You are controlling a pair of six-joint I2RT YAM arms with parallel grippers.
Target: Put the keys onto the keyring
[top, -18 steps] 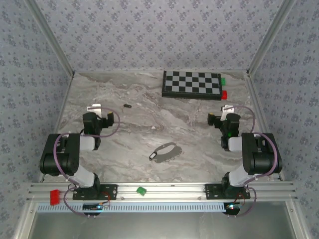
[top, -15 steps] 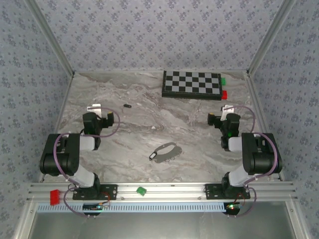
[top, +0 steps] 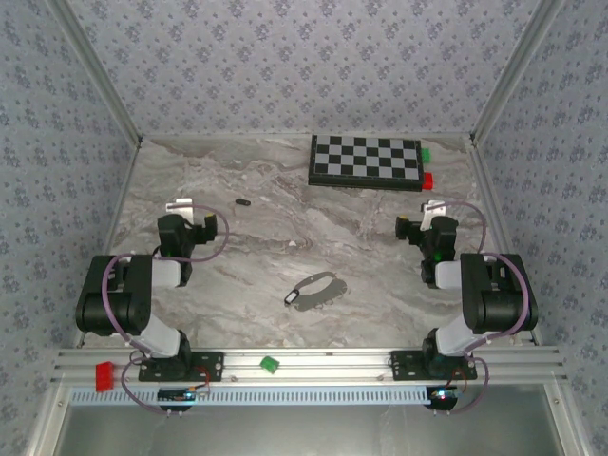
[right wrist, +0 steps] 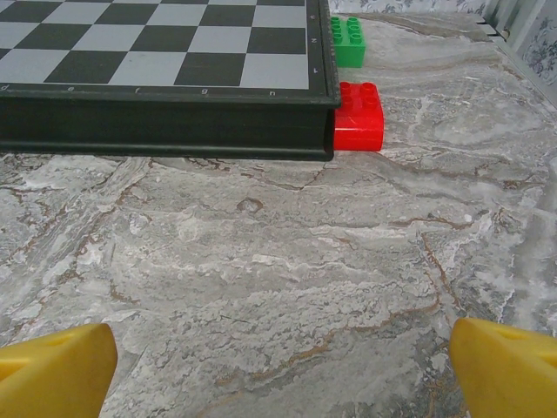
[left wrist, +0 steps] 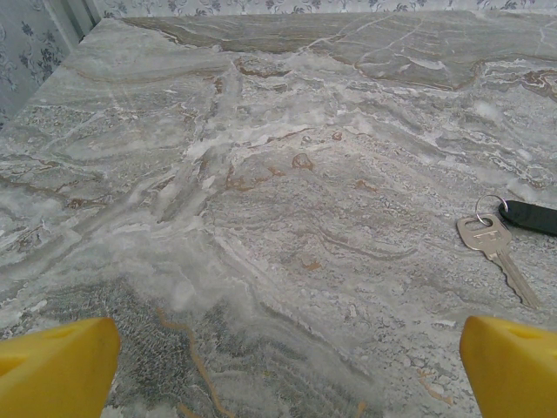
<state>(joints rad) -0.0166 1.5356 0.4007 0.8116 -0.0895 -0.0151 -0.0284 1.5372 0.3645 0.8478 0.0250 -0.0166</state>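
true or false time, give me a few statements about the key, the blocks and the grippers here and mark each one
1. The left gripper and the right gripper both stand open and hold nothing. True.
2. A silver key lies between the left gripper's fingers. False: it lies on the table ahead, towards the right of the left wrist view, clear of both fingers.
3. The red block sits right beside the chessboard. True.
4. The green block is stacked on the red block. False: both rest on the table, the green one farther back.
5. The chessboard lies at the table's near edge. False: it is at the far side.
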